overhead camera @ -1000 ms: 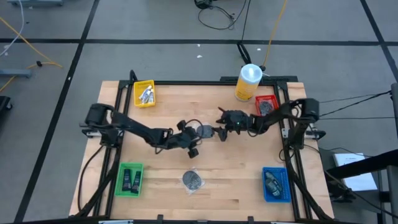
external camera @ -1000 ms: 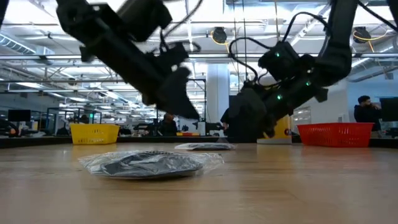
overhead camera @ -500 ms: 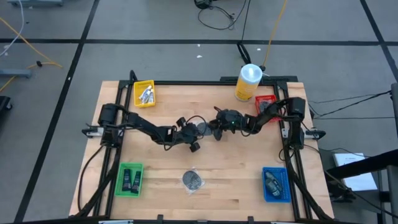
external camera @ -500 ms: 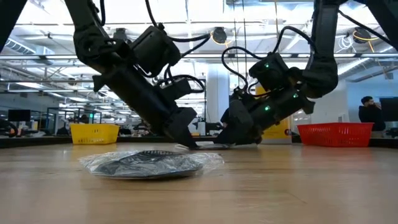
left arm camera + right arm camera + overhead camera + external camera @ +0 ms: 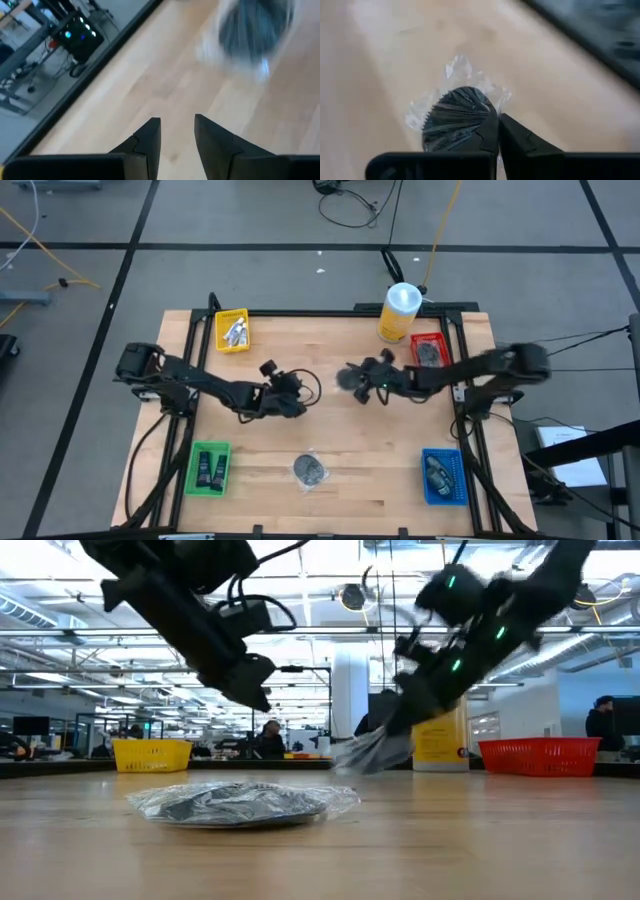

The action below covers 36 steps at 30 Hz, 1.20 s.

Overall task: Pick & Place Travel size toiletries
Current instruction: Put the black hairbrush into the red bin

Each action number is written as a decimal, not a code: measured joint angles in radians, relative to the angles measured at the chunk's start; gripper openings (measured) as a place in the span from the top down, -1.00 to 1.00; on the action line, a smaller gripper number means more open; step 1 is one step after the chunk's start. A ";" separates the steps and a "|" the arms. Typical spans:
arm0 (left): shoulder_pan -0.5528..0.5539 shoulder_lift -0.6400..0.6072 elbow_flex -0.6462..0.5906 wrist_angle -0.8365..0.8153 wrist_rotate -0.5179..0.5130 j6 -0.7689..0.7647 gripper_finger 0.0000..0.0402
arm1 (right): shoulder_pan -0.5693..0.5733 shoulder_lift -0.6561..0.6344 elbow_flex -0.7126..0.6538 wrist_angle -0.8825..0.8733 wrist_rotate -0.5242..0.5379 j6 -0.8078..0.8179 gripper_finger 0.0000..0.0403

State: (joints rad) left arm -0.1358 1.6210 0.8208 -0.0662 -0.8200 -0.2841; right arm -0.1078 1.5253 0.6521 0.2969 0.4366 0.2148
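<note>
My right gripper is shut on a dark grey disc in clear wrap, which the low view shows as a wrapped disc raised off the table near its middle. My left gripper hovers to the left of it, raised above the wood, open with nothing between its fingers. A second wrapped disc lies flat on the table near the front edge. My right gripper pinches the clear wrap at the disc's rim between its two fingers. The fingers come slanting down from the table's right side. The disc hangs tilted ahead of and below the fingertips, clear of the table.
Coloured trays stand near the corners: yellow far left, red far right, green near left, blue near right, each with small items inside. A yellow canister with a white top stands at the far edge.
My right gripper came down on the wrapped disc at the table's middle, shut on its wrap and lifted it clear, drawing it toward the right. My left gripper dipped to the disc, then rose and pulled back toward the left.
</note>
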 joint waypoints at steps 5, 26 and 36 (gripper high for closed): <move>-0.020 0.026 -0.015 0.008 -0.001 -0.049 0.41 | 0.094 -0.281 0.095 -0.504 0.339 0.157 1.00; -0.032 0.186 -0.063 0.254 0.018 0.028 0.41 | -0.140 -0.368 0.169 -1.555 0.563 1.105 1.00; -0.032 0.186 -0.063 0.263 0.018 0.028 0.41 | -0.187 -0.352 0.005 -1.330 0.506 1.111 1.00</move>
State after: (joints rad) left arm -0.1680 1.8072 0.7582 0.1966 -0.8024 -0.2565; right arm -0.2953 1.1729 0.6571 -1.0330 0.9426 1.3262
